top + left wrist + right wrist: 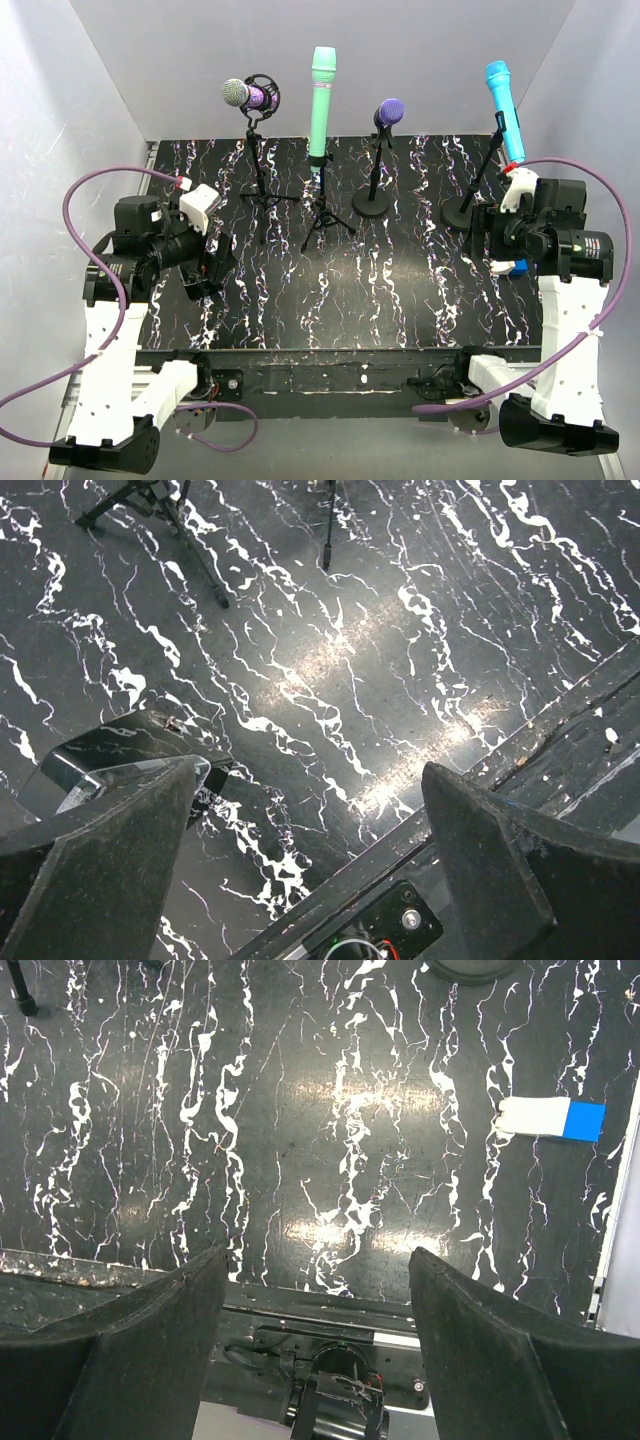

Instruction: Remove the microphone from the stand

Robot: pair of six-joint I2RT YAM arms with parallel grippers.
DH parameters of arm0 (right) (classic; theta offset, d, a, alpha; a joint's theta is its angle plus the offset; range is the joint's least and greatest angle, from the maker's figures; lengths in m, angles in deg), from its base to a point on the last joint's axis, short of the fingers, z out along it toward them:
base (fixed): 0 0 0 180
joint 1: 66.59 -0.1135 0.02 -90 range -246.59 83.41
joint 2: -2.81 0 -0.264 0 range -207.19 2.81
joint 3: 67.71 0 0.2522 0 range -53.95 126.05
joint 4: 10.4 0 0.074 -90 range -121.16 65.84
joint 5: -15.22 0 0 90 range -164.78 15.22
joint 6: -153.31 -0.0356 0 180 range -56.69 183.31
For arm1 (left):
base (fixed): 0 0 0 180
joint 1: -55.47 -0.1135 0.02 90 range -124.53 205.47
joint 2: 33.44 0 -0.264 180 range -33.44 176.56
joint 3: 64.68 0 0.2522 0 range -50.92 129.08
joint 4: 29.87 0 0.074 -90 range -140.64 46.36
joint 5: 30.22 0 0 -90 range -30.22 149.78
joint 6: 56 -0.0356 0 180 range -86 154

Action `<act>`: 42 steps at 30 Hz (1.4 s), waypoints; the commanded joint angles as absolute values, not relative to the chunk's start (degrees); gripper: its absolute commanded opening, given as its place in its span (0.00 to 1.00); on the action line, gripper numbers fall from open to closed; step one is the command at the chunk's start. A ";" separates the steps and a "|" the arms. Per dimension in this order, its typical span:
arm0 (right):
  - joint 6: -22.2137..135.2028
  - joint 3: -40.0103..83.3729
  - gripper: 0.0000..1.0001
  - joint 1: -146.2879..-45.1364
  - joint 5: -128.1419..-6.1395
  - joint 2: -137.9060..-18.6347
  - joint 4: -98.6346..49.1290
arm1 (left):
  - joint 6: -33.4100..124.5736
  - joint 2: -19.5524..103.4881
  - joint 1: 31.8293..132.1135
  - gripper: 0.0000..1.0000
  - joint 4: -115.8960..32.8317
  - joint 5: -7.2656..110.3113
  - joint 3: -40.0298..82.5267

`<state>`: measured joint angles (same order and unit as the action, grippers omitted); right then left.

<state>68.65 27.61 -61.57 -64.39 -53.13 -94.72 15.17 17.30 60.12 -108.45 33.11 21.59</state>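
Several microphones stand along the back of the black marbled table (330, 300). They are a silver-headed purple microphone (250, 95) in a ring mount on a tripod, a green microphone (321, 100) on a tripod (325, 215), a purple-headed microphone (388, 112) on a round-base stand (373, 203), and a blue microphone (503, 98) tilted on its stand (465, 213). My left gripper (207, 272) (310, 780) is open over the near left table, holding nothing. My right gripper (492, 240) (315, 1260) is open below the blue microphone's stand, also holding nothing.
Tripod legs (190, 550) show at the top of the left wrist view. A white and blue tag (552, 1118) lies on the table at the right. The table's front rail (330, 360) and grey side walls (60, 120) bound the space. Purple cables (80, 215) loop off both arms.
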 commanded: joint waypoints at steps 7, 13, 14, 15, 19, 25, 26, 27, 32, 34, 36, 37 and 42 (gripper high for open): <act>72.63 34.90 0.88 -61.49 -57.91 -52.74 -92.63 | 17.03 20.43 59.95 0.95 -107.54 24.63 31.33; 71.39 38.23 0.89 -61.49 -53.08 -52.82 -91.22 | 21.34 27.02 59.95 0.91 -105.25 20.95 44.85; 71.57 39.29 0.89 -61.49 -52.38 -53.35 -91.13 | 21.87 28.68 59.95 0.91 -105.33 19.72 46.97; 71.57 40.26 0.89 -61.49 -52.28 -53.70 -91.04 | 22.48 30.09 59.95 0.89 -105.16 18.40 49.08; 71.31 43.51 0.87 -61.49 -51.84 -55.54 -90.08 | 26.86 34.93 60.57 0.86 -100.18 12.07 52.53; 69.73 46.06 0.85 -61.49 -50.88 -58.36 -89.73 | 27.77 43.10 74.96 0.86 -94.27 22.68 59.10; 69.64 45.98 0.85 -61.49 -50.61 -58.45 -89.29 | 28.20 44.68 76.20 0.85 -93.74 23.65 60.77; 69.38 45.80 0.85 -61.49 -50.00 -58.36 -88.94 | 29.77 46.78 77.00 0.85 -93.47 24.44 63.66; 66.83 43.96 0.84 -61.49 -46.22 -57.31 -85.69 | 32.42 51.98 79.90 0.86 -92.94 29.62 68.17; 66.04 43.78 0.84 -61.49 -46.13 -57.31 -85.07 | 32.59 53.30 80.95 0.88 -92.33 33.84 67.73; 65.68 43.52 0.83 -61.49 -46.74 -57.13 -84.89 | 33.30 54.80 82.10 0.88 -90.84 36.31 67.38; 65.68 43.52 0.83 -61.49 -46.92 -57.13 -84.89 | 33.56 55.85 83.06 0.88 -90.14 38.23 67.55; 66.12 42.03 0.82 -61.49 -48.41 -56.34 -84.54 | 38.13 62.17 86.23 0.87 -89.25 48.33 73.61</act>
